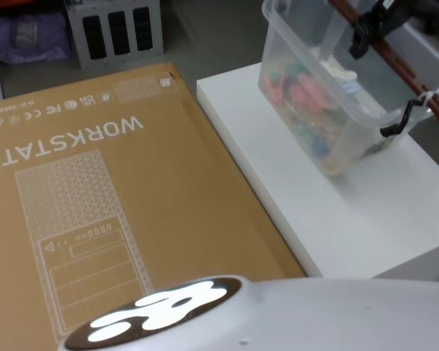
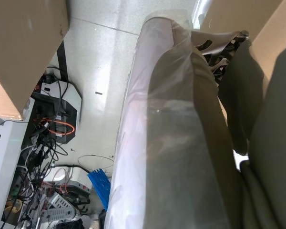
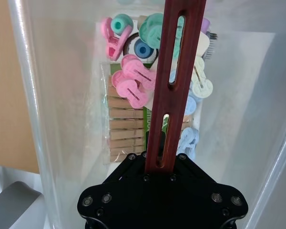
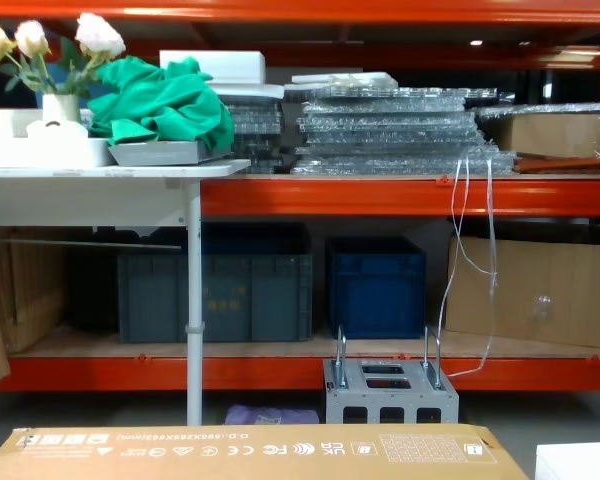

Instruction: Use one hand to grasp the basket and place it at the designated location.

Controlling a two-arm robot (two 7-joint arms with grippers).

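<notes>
1. Right tool [image 1: 367, 31], black, sits at the upper right of the head view, closed on the dark red slotted handle [image 3: 171, 90] that runs across the top of the basket [image 1: 329, 95].
2. Seen from the right wrist, the handle runs straight out of the black tool body, gripped at its near end.
3. Left tool: I cannot tell where its fingers are or how they stand; the left wrist view looks along a pale plastic-wrapped surface toward a floor with cables.
4. Readable writing: the big brown cardboard box [image 1: 110, 212], at the left of the head view, carries "WORKSTATIO…" upside down, with a row of small marks beside it. The same box [image 4: 250, 452] lies along the bottom edge of the chest view.
5. The basket is a clear plastic tub, at the upper right of the head view, over the far part of the white counter [image 1: 351, 219]; whether it touches the counter cannot be judged.
6. Inside it lie pink, green and pale blue plastic clips [image 3: 133, 81] and a pack of wooden clothespins [image 3: 126, 126].
7. A white tie [image 1: 433, 93] wraps the handle at the basket's right rim.
</notes>
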